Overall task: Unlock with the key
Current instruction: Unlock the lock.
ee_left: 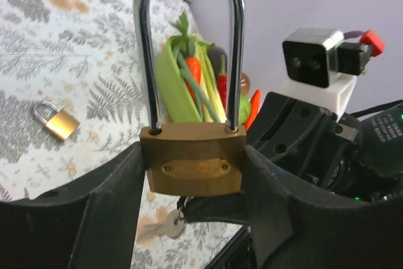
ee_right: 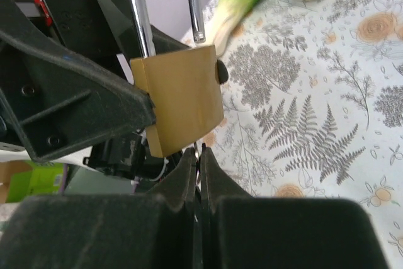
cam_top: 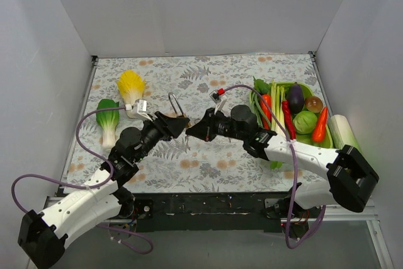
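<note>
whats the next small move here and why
Probably open the right gripper to let go of the key, with the left gripper holding firm. The right jaws are shut on the key at the base of the padlock, which the left jaws clamp by its sides. One leg of the shackle is out of the body, so it looks unlocked.

A: Light?
B: Bright, diffuse, from overhead; shadows faint. Glare streaks on the shackle (ee_left: 237, 48) above the padlock (ee_left: 192, 167).
A: Focus?
B: Padlock sharp. Right gripper (ee_right: 198, 155) below it soft, near-black, detail lost.
</note>
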Available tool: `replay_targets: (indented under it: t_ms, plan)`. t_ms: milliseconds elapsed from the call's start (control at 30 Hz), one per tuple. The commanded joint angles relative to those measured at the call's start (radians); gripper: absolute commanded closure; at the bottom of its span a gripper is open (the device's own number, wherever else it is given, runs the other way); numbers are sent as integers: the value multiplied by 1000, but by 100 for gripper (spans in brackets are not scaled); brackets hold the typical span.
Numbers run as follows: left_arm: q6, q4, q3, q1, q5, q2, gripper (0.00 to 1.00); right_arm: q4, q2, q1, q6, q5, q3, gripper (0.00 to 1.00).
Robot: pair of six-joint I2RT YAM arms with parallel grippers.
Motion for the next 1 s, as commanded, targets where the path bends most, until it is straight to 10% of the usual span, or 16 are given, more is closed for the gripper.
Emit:
replay_targets:
  t_ms: [0, 600, 967]
  plan:
    - [4, 63, 16, -44, 301, -27, 100, 350, -73, -15, 76, -21, 17, 99]
    - [-47, -204, 125, -44, 60, 12, 100, 80, -145, -18, -77, 109, 43, 99]
    - [-67, -331, 185, -44, -124, 102, 100, -33, -188, -15, -136, 131, -3, 52]
